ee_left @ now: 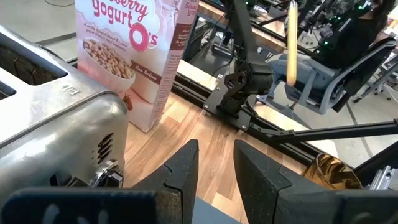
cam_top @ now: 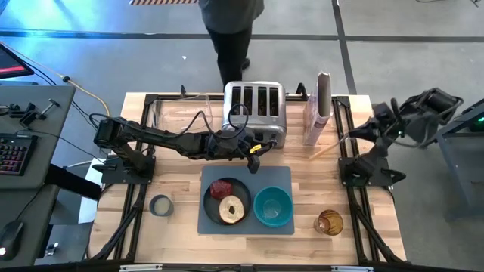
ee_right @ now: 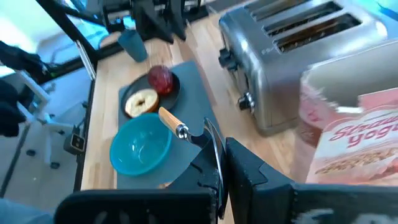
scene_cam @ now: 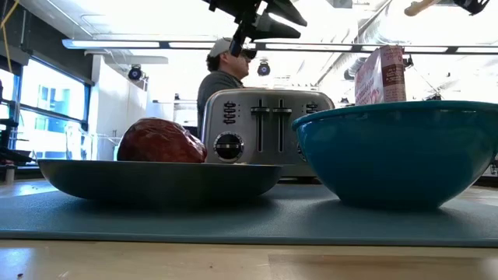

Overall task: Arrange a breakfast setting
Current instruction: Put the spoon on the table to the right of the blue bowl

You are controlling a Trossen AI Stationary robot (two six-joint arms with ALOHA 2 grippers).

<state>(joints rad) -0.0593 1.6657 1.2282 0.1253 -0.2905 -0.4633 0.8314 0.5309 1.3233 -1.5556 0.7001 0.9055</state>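
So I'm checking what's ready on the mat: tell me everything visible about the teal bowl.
The teal bowl is round, deep and glossy, and looks like glazed ceramic or plastic. It stands upright and empty on the grey rectangular mat, on the mat's right part, beside the dark grey round plate. Neither gripper touches it.

toaster (cam_top: 255,113) and cereal bag (cam_top: 318,109) crowd back

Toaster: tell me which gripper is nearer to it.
Left. The left gripper hangs just off the toaster's front corner, above the mat's edge. The right gripper, holding the spoon, is past the cereal bag.
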